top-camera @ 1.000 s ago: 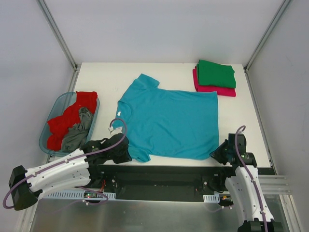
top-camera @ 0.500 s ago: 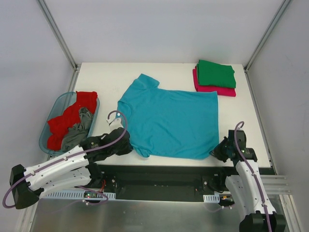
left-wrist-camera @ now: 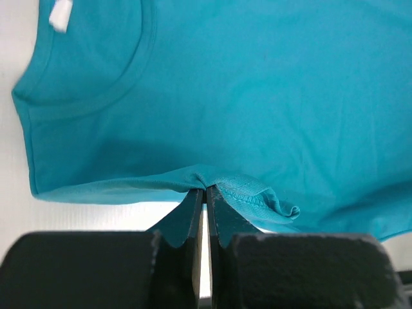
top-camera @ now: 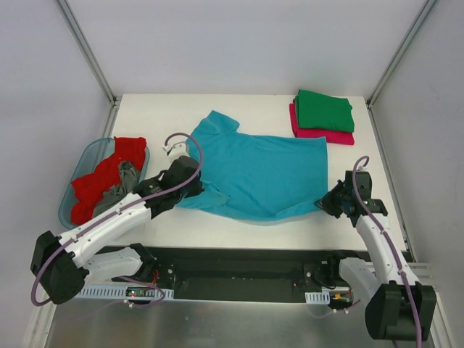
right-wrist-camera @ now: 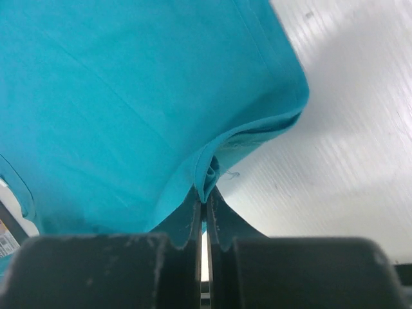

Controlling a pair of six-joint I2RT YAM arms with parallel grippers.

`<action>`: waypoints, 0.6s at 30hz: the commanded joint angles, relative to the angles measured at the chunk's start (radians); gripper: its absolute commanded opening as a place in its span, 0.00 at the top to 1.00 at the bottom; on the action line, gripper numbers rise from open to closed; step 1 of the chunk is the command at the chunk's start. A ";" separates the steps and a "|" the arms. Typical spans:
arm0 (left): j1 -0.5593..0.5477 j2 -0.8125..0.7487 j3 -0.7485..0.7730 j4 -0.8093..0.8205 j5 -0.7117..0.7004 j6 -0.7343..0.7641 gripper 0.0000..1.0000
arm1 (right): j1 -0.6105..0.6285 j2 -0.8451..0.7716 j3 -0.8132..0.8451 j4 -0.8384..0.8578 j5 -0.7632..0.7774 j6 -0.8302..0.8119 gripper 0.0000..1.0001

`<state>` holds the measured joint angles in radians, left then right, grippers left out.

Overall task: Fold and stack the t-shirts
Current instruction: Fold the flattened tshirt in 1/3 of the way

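A teal t-shirt (top-camera: pixel 261 170) lies spread on the white table (top-camera: pixel 167 116), its near edge lifted and drawn toward the far side. My left gripper (top-camera: pixel 197 185) is shut on the shirt's near left sleeve hem (left-wrist-camera: pixel 219 183). My right gripper (top-camera: pixel 326 201) is shut on the shirt's near right bottom corner (right-wrist-camera: pixel 212 168). The teal cloth covers much of both wrist views. A folded green t-shirt (top-camera: pixel 323 110) lies on a folded pink-red t-shirt (top-camera: pixel 324 133) at the far right. A red t-shirt (top-camera: pixel 109 170) and a grey t-shirt (top-camera: pixel 116 199) sit crumpled in the basket.
A translucent blue plastic basket (top-camera: pixel 83 161) stands at the table's left edge. Grey walls with metal corner posts surround the table. A black rail runs along the near edge (top-camera: pixel 239 264).
Both grippers have moved away from the near edge toward the far side, carrying the teal shirt's near edge with them. The shirt's near part has lifted and bunched inward.
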<state>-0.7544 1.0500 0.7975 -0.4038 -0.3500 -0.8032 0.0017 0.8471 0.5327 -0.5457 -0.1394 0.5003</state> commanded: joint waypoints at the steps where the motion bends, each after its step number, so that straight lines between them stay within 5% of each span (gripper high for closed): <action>1: 0.050 0.056 0.063 0.149 -0.029 0.130 1.00 | 0.001 0.093 0.093 0.128 0.001 0.006 0.99; 18: 0.222 0.433 0.290 0.258 0.028 0.283 1.00 | -0.023 0.426 0.274 0.250 0.066 -0.017 0.99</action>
<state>-0.5541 1.4410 1.0180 -0.1814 -0.3180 -0.5617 -0.0101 1.2324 0.7582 -0.3443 -0.1146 0.4854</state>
